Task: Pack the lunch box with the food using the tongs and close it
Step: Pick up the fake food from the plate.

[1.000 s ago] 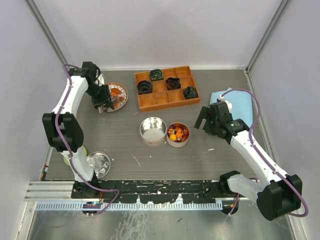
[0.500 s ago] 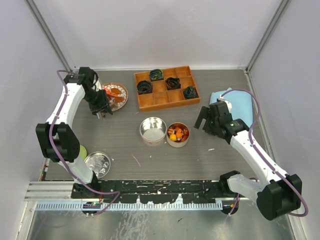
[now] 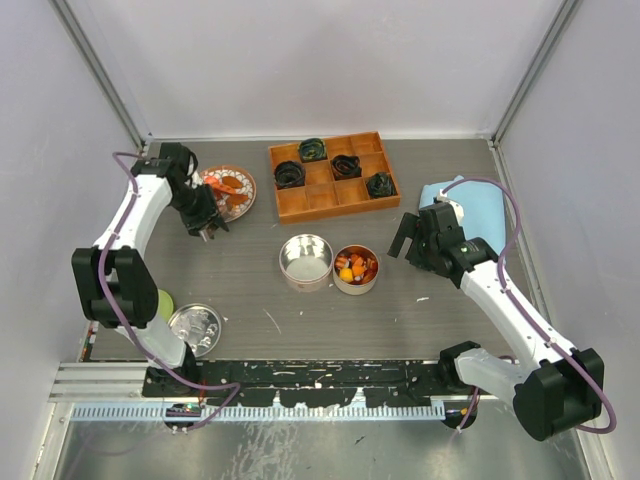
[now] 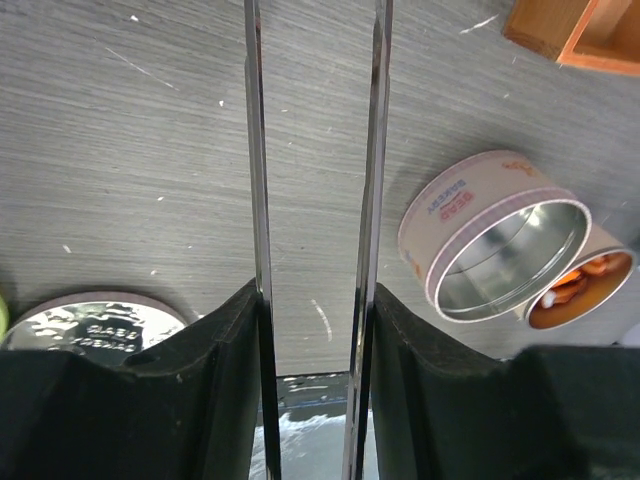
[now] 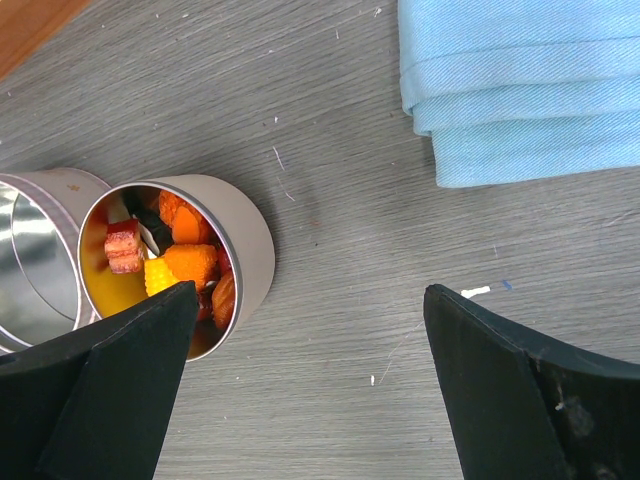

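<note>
The tongs (image 4: 373, 150) are clamped between the partly closed jaws of the left gripper (image 4: 315, 300), both arms stretched out over the table (image 4: 120, 150). Food (image 5: 185, 262) is seen inside a tin (image 5: 250, 245) beside the right gripper (image 5: 308, 300), whose jaws are spread wide and hold nothing.

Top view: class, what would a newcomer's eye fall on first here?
The orange tray of dark coils at the back stands out, then two round tins at centre: the empty tin and, right of it, the filled tin bright with food. At the left, the left gripper grips silver tongs.
</note>
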`<move>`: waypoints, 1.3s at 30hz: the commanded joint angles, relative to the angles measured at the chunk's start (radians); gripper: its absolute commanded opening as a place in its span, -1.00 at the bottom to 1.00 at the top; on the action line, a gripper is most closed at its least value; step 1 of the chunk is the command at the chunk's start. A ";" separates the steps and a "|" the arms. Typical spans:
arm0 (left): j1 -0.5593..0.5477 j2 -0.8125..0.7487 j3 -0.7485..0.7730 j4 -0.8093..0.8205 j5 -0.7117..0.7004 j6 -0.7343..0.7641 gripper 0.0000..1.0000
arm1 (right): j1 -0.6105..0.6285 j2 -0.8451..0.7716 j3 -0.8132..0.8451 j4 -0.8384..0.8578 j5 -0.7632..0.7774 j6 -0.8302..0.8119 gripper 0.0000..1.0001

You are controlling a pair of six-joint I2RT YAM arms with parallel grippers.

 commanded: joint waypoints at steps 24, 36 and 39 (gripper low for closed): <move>0.079 -0.168 -0.392 0.659 0.180 -0.592 -0.07 | -0.005 -0.021 0.008 0.027 0.018 -0.016 1.00; 0.094 -0.123 -0.416 0.751 0.214 -0.658 -0.21 | -0.003 -0.019 0.011 0.027 0.013 -0.017 1.00; 0.096 -0.119 -0.419 0.757 0.223 -0.659 -0.29 | -0.004 -0.021 0.010 0.027 0.015 -0.016 1.00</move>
